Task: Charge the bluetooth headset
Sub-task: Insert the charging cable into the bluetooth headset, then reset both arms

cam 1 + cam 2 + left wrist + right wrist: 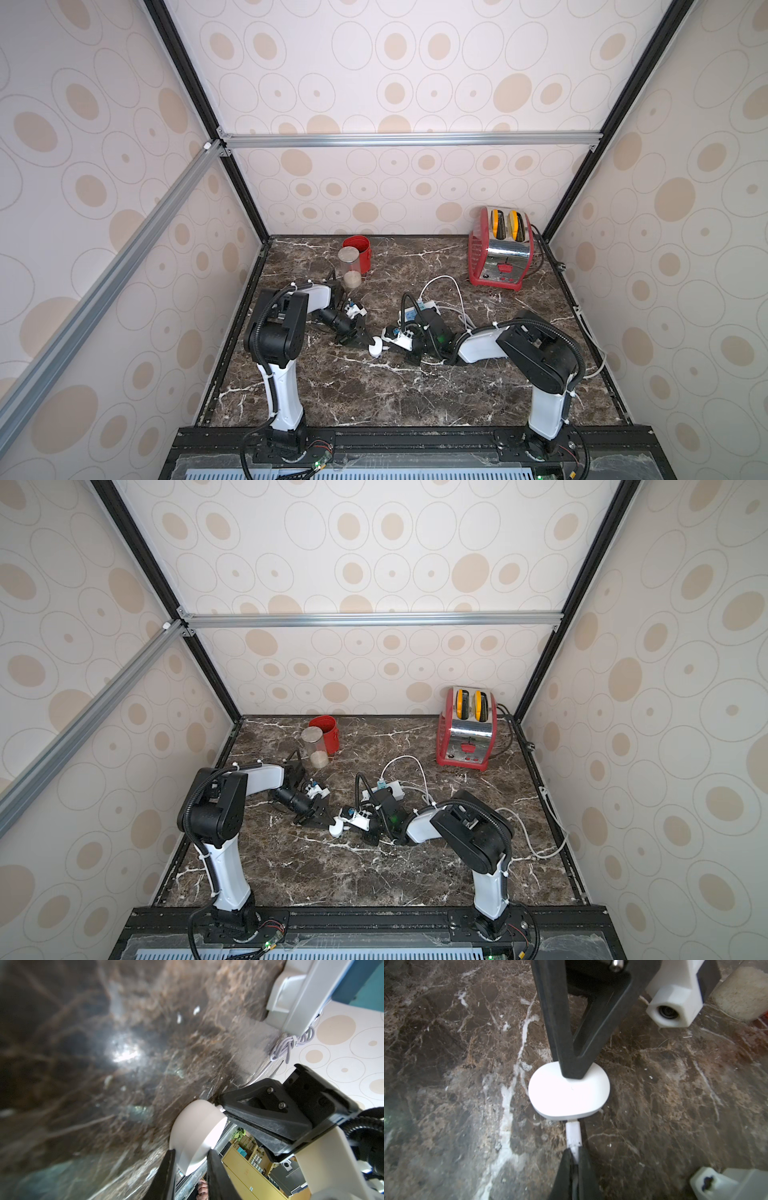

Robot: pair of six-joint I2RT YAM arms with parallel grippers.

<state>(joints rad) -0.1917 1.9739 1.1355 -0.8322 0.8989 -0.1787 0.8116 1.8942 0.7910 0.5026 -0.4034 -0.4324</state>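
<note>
The white headset case [569, 1093] is low down by the dark table [415, 390]. In both top views it is a little toward 8 o'clock from the middle of the table. The pictures do not show for sure if it rests on the table.

The left fingers [370, 341] are at the 10 o'clock side of the case. They pinch it, with one finger on each flat side, as the left wrist view shows.

The right fingers [390, 348] are at its 3 o'clock side. They are pressed almost together and pinch a thin white cord [575, 1154] just behind its plug [573, 1132]. The tip of the plug touches the edge of the case. How far in it goes cannot be told.

Near the case, at its 1 o'clock, lies a white power strip [395, 791] with a teal charger [381, 786] on it. The cord makes a loop from there toward 12 o'clock.

Far off, in the 1 o'clock corner of the table, stands a red and silver toaster [500, 253]. At 11 o'clock, by the back edge, stands a red cup [357, 247]. A clear jar [350, 268] is just beside it.
</note>
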